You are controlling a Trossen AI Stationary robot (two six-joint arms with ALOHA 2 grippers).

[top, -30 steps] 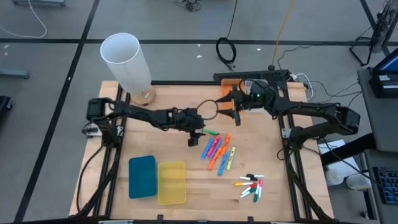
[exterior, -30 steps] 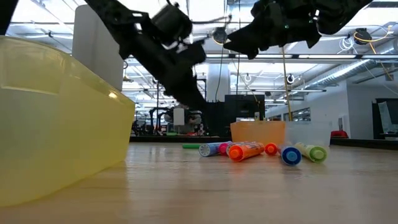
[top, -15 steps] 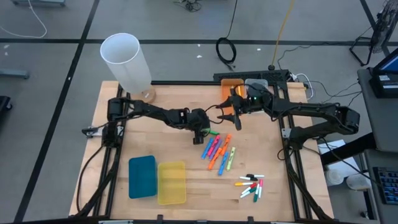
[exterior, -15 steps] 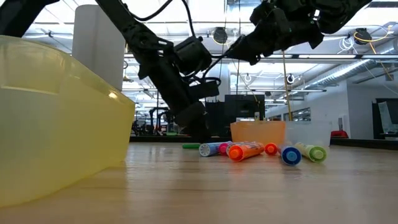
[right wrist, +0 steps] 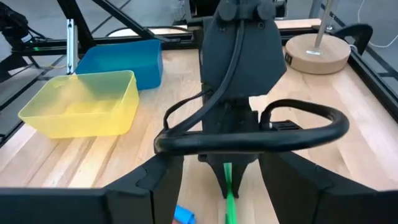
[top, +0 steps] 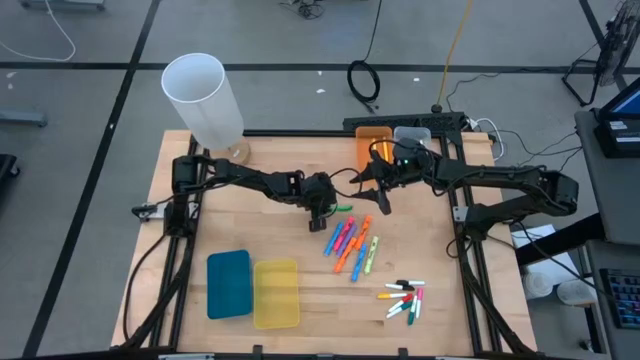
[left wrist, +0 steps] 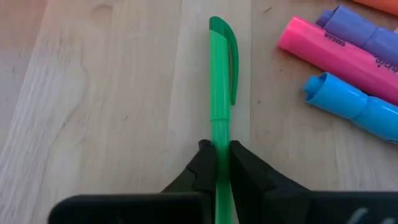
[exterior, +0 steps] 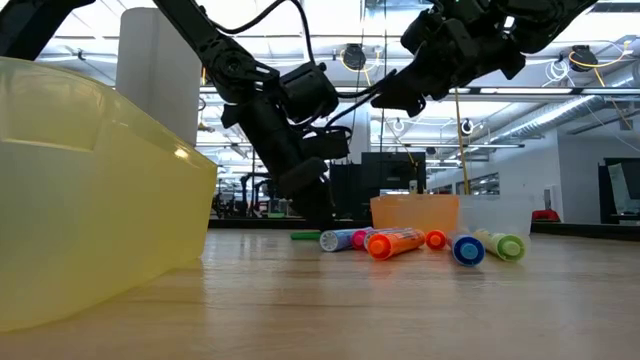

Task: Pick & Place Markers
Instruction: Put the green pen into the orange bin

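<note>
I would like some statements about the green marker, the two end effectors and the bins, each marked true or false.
1. The left end effector is shut on the green marker. True.
2. The green marker stands upright in the yellow bin. False: it lies on the wooden table, apart from the yellow bin.
3. The right end effector holds a pink highlighter. False: its fingers are open and hold nothing, above the table near the left end effector.
4. The blue bin and the yellow bin sit side by side. True.
5. A pink highlighter and a blue highlighter lie near the green marker. True.
</note>
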